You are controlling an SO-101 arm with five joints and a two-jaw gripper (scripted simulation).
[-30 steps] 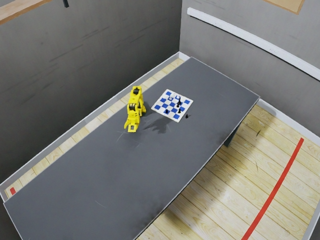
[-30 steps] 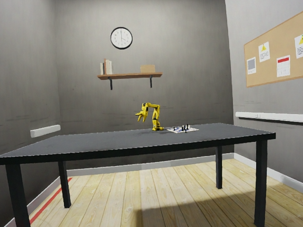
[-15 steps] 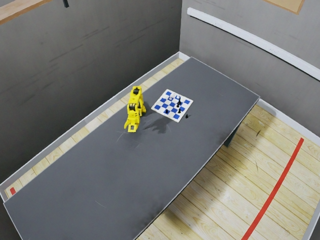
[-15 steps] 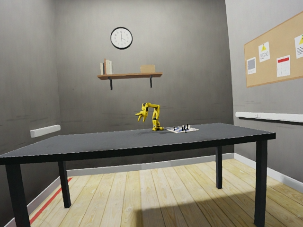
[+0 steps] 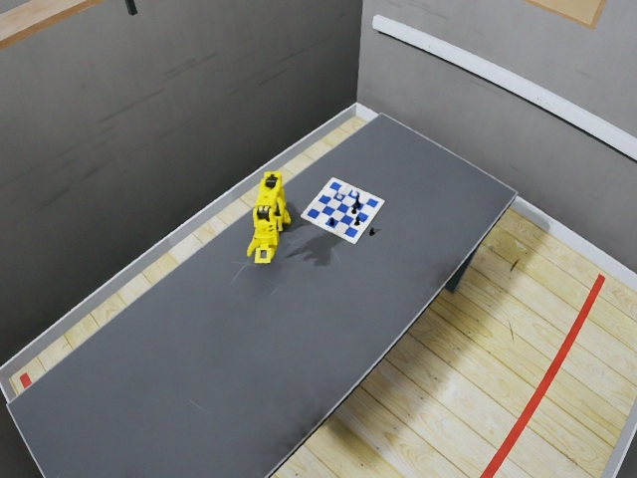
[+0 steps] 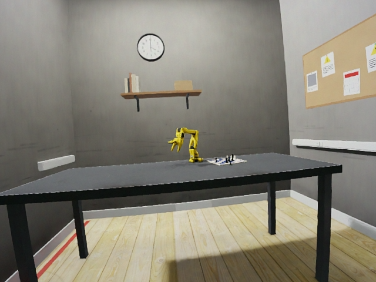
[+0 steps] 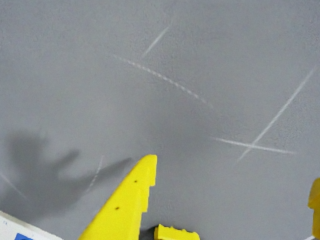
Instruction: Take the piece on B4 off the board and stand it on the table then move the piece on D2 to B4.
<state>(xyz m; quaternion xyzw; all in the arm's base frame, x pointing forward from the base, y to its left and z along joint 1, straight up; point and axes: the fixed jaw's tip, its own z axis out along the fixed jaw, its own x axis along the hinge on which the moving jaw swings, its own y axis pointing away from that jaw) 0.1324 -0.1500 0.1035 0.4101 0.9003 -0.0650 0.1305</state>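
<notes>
The blue-and-white board (image 5: 342,209) lies on the dark table to the right of my yellow arm. Several black pieces stand on it, among them a tall one (image 5: 355,206) and a small one (image 5: 331,222). Pale pieces (image 5: 340,194) stand near the far side. A small black piece (image 5: 371,232) sits on the table just off the board's near right corner. My gripper (image 5: 260,253) hangs above the bare table, left of the board, and is open with nothing between the fingers. The wrist view shows the fingers over the scratched grey table top and a board corner (image 7: 17,231).
The arm's base (image 5: 272,205) stands just left of the board. The table's back edge runs behind the arm. In the exterior view the gripper (image 6: 175,144) is raised well above the table, and the board (image 6: 224,160) lies to the right of the arm.
</notes>
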